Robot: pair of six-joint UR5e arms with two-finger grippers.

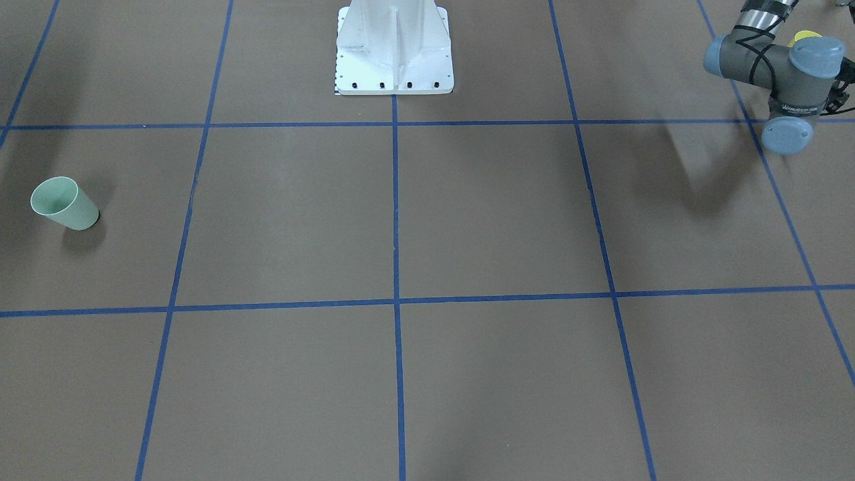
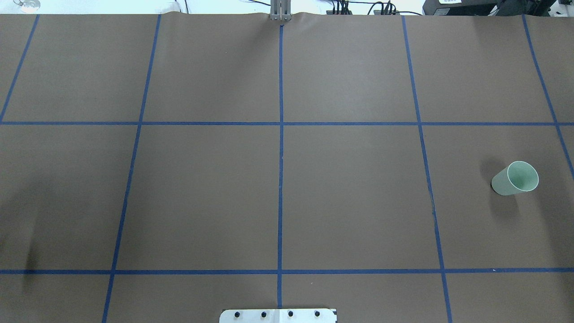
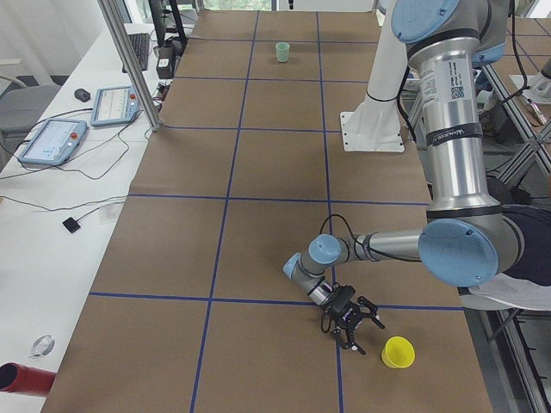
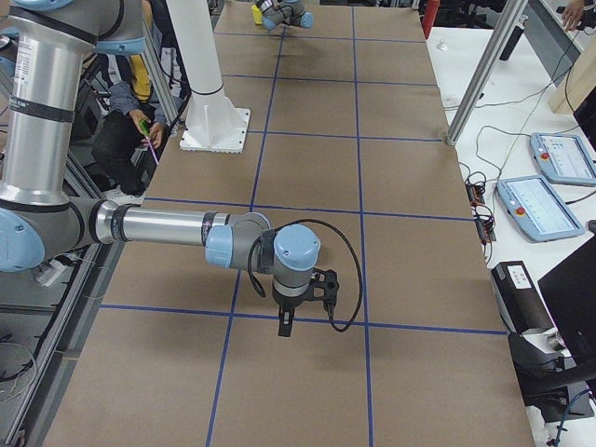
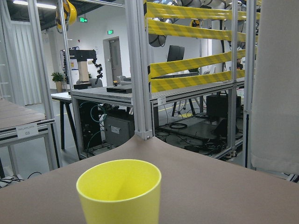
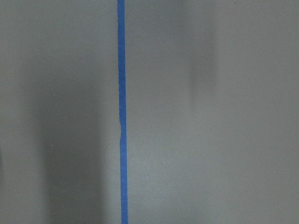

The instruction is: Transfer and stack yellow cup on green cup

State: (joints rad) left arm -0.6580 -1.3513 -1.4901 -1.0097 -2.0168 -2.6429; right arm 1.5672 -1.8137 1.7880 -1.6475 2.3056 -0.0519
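The yellow cup [image 5: 119, 191] stands upright, mouth up, close in front of my left wrist camera. In the exterior left view it [image 3: 399, 351] sits near the table's edge, just beyond my left gripper [image 3: 365, 334], which is low over the table and apart from it. That gripper is open. The green cup [image 2: 515, 178] stands upright at the far right of the table, alone; it also shows in the front view [image 1: 65, 204]. My right gripper [image 4: 282, 328] points down at bare table over a blue tape line [image 6: 122, 112]; it is open.
The white robot base [image 1: 394, 53] stands at the table's middle rear edge. Blue tape lines grid the brown table [image 2: 202, 188]. A side bench with teach pendants [image 3: 53, 140] and an aluminium post [image 3: 129, 60] runs along the operators' side. A person [image 4: 126, 112] sits behind the robot.
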